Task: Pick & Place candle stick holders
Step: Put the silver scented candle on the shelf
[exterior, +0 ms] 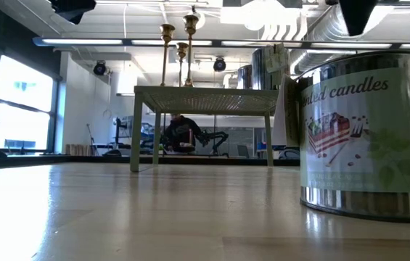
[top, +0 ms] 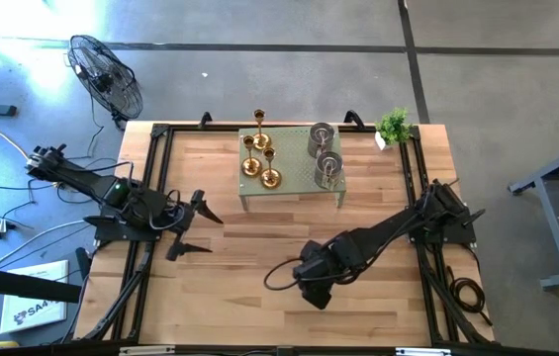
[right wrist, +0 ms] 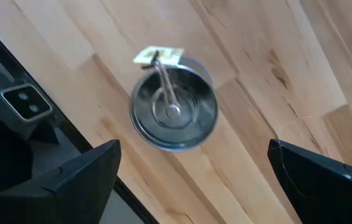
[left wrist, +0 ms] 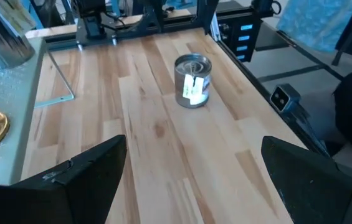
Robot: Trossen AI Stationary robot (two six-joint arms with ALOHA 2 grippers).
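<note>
On the small raised stand (top: 292, 194) at the counter's (top: 249, 267) far edge stand three gold holders (top: 259, 153) and two silvery ones (top: 325, 153). A third silvery holder (right wrist: 174, 112) sits near the front edge under the right gripper (top: 311, 287), fingers spread, empty. Left gripper (top: 195, 225) waits, released, by the left edge. A potted plant (top: 394, 125) occupies the far right corner.

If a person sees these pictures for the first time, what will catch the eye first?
Probably the three gold candle stick holders shining on the small green stand at the table's far middle, with two silvery tins beside them. Next, a third silvery tin stands alone on the bare wood near the front edge, right under the open right gripper. The left gripper waits open at the table's left.
</note>
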